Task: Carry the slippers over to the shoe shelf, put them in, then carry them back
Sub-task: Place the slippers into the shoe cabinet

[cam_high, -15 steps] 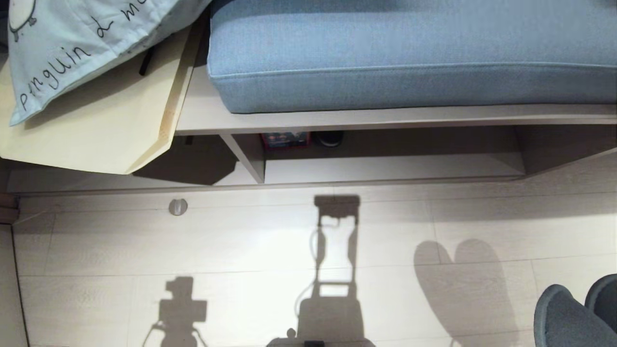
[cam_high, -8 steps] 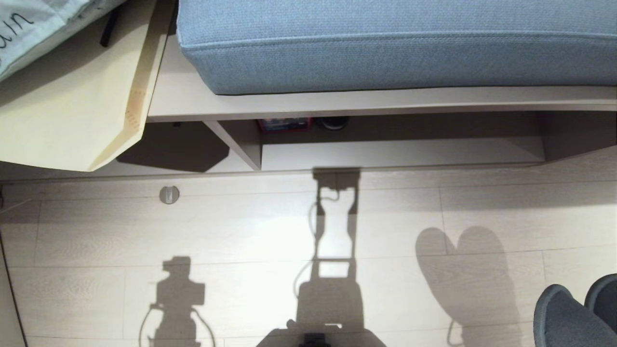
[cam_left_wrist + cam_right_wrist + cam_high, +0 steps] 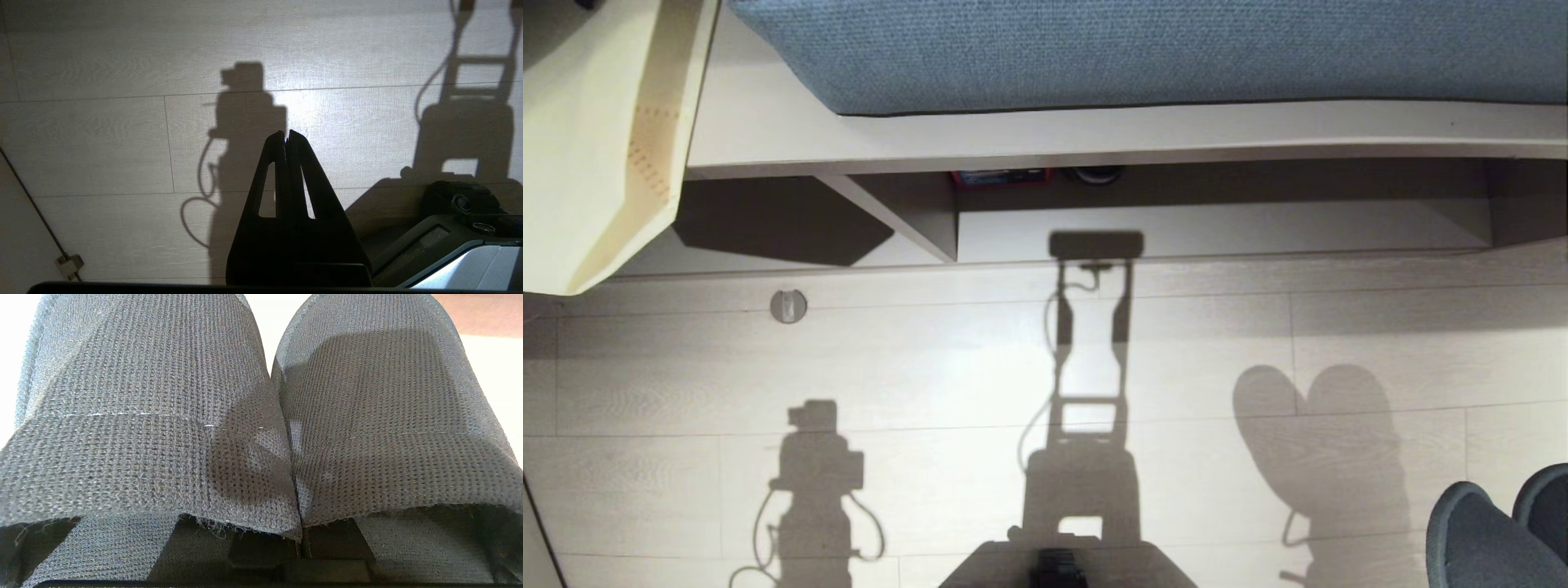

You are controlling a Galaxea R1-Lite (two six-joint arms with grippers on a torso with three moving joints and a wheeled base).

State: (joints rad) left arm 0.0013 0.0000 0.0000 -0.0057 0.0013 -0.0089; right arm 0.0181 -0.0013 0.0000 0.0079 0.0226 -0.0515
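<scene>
The slippers (image 3: 1494, 539), a dark grey fabric pair, hang side by side at the lower right of the head view, over the floor. In the right wrist view the slippers (image 3: 143, 416) fill the picture. My right gripper (image 3: 299, 547) is shut on their two inner edges, pinched together at the openings; its fingertips are hidden inside the fabric. The shoe shelf (image 3: 1217, 229) is the low pale cubby under the bench ahead, with a slanted divider (image 3: 907, 212). My left gripper (image 3: 287, 136) hangs shut and empty over the floor.
A blue cushion (image 3: 1176, 49) lies on the bench board (image 3: 1094, 135) above the shelf. A cream angled board (image 3: 596, 139) juts out at the left. A red box (image 3: 1001, 175) and a dark round thing (image 3: 1096, 173) sit at the shelf's back. A round floor fitting (image 3: 788, 305) lies left of centre.
The whole head view has shifted: bench and shelf slid up the picture and look nearer, and the printed pillow left the view. The slippers keep their corner; neither arm has moved.
</scene>
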